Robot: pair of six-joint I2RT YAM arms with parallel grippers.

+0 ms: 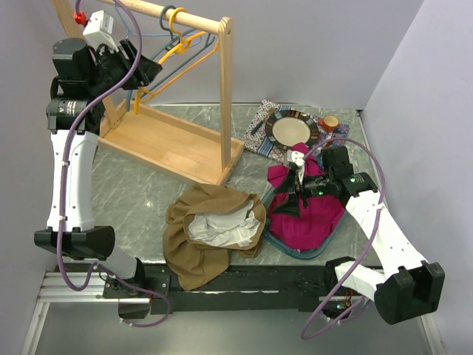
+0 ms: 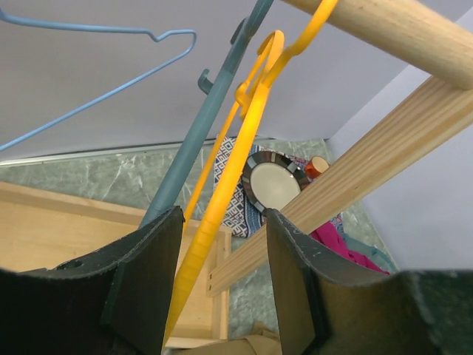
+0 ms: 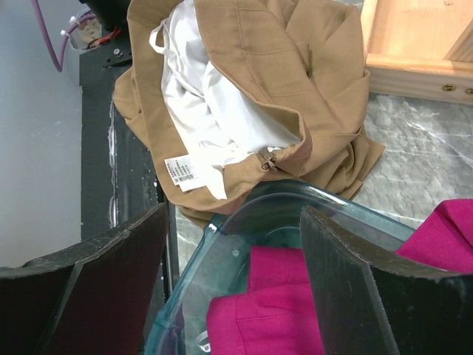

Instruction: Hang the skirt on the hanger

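Plainly, the skirt [image 1: 211, 233] lies crumpled on the table [image 1: 140, 185] near the arms' bases, brown with its white lining turned out, not yet on any hanger. Its sewn-in tag [image 3: 181, 171] carries print too small to read. Just beside it, the right gripper [image 3: 235, 214] hovers with jaws apart over the rim of a teal tub [image 3: 295, 196] of pink cloth [image 1: 303, 211], probably ready to pick the skirt up. Up at the wooden rack [image 1: 174, 151], the left gripper [image 2: 224, 222] has its jaws apart around the yellow hanger [image 2: 222, 214], seemingly to take it off the rail.
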